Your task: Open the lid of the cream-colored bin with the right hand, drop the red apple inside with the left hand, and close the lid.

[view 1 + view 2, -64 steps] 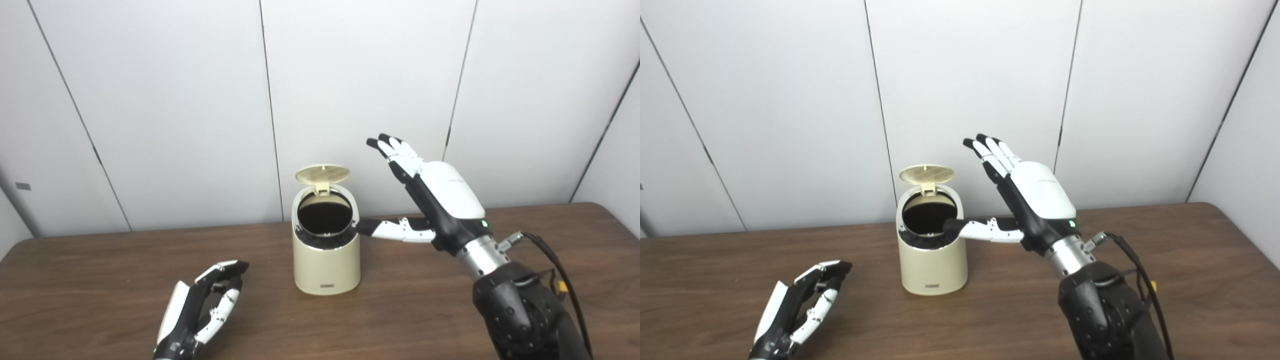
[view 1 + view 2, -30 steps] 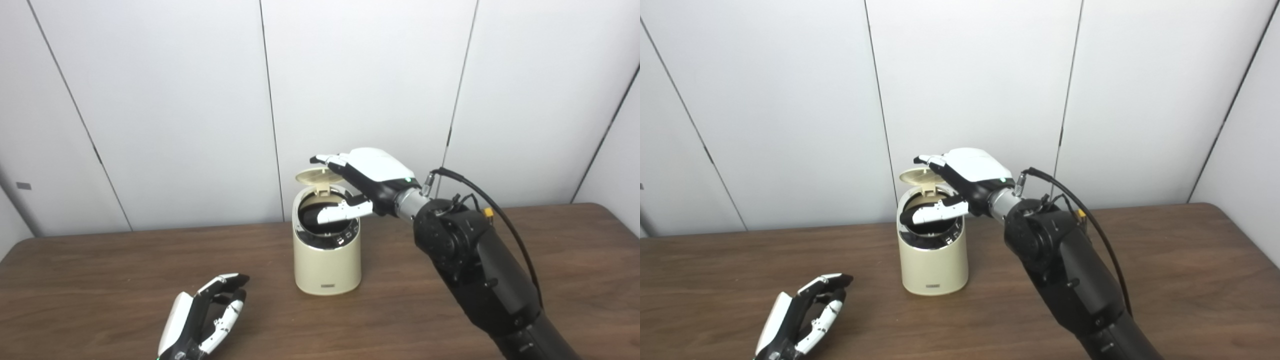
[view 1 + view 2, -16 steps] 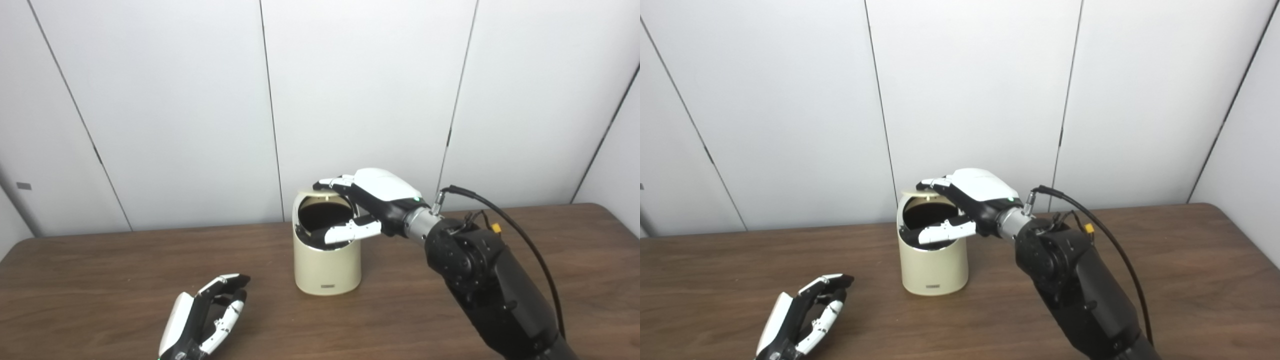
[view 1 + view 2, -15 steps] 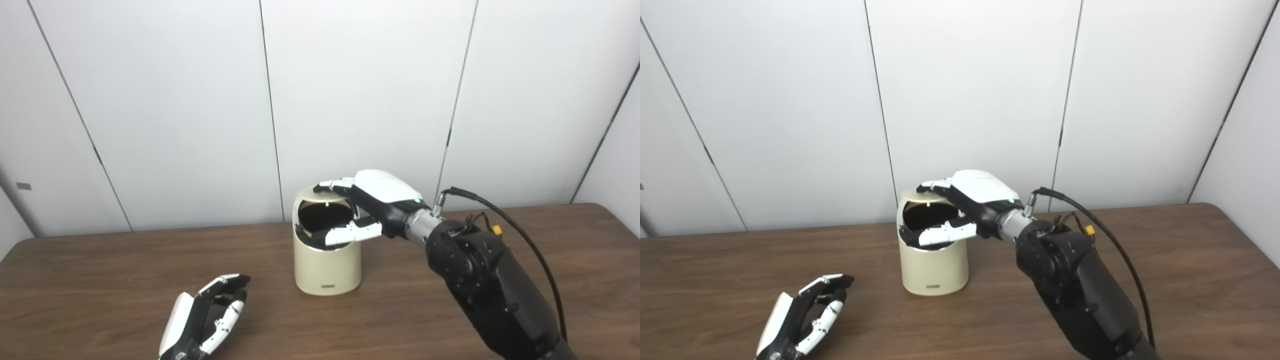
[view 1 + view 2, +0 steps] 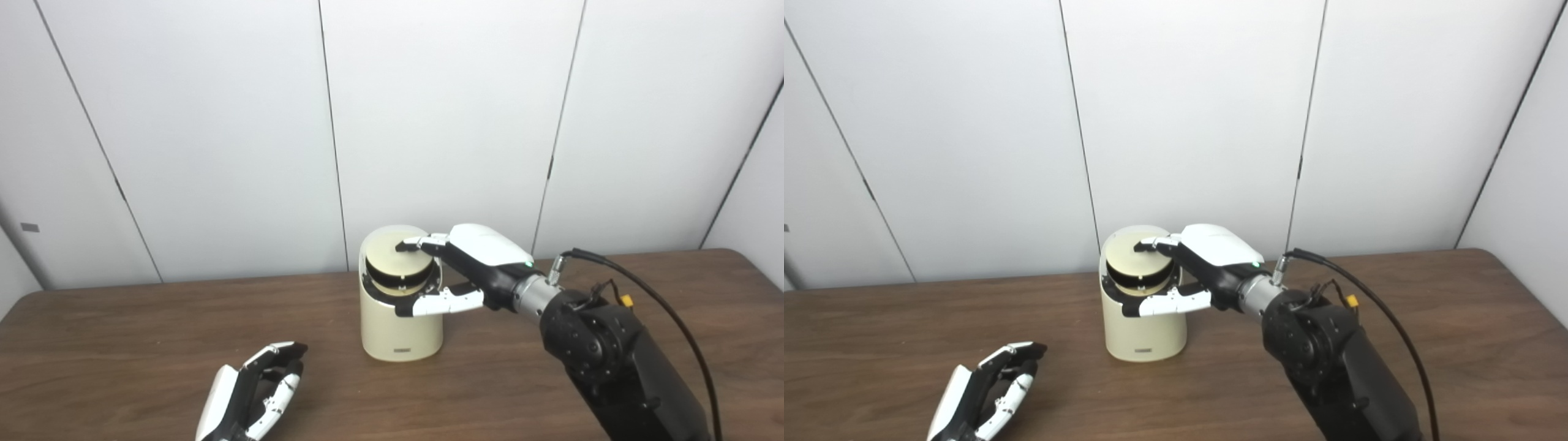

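The cream-colored bin (image 5: 401,331) stands upright at the middle of the wooden table (image 5: 122,343). Its round lid (image 5: 395,260) is tilted low over the opening, with a dark gap under its front edge. My right hand (image 5: 484,257) reaches in from the right, its fingers (image 5: 416,244) resting on top of the lid and its thumb stretched across the front of the rim. That hand is open and grips nothing. My left hand (image 5: 251,395) hovers part open and empty above the table at the lower left, apart from the bin. No red apple shows in either view.
White wall panels (image 5: 447,110) rise just behind the table's far edge, close behind the bin. The right arm's black cable (image 5: 661,306) loops above the table to the right of the bin.
My right hand has swung over the bin and pushed the lid from upright down onto the opening. The left hand has sunk slightly, still empty.
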{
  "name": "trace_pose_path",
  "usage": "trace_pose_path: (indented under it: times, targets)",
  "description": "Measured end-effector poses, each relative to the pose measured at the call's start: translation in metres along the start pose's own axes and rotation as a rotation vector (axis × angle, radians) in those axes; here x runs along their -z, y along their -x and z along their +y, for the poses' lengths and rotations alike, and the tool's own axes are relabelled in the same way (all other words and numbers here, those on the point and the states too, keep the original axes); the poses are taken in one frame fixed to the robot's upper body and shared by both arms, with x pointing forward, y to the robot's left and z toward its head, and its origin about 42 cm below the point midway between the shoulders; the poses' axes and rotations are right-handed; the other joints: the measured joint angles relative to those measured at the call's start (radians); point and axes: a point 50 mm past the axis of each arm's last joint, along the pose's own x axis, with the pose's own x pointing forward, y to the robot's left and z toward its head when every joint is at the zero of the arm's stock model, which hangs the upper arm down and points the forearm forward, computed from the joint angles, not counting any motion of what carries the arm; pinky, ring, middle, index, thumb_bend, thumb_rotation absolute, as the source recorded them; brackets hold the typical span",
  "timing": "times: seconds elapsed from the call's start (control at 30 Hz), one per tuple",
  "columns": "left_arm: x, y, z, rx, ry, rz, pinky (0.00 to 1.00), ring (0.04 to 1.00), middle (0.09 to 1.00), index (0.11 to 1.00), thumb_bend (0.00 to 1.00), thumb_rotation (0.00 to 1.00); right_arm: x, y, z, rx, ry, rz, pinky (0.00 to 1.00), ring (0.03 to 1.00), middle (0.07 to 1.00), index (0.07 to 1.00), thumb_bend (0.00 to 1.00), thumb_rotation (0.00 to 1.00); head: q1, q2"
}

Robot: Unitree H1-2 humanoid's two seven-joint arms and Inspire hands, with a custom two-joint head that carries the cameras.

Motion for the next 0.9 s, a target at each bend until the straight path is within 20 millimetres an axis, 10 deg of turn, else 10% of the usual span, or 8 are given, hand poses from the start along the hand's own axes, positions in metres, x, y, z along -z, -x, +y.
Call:
trace_pose_path:
  times: [0.9]
  targets:
    - [-0.010, -0.001, -0.011, 0.009, -0.011, 0.018, 0.66, 0.738, 0.748, 0.739, 0.43, 0.82, 0.015, 0.009, 0.030, 0.111, 0.156, -0.043, 0.91, 0.994, 0.959, 0.768, 0.78, 0.73, 0.021, -0.001]
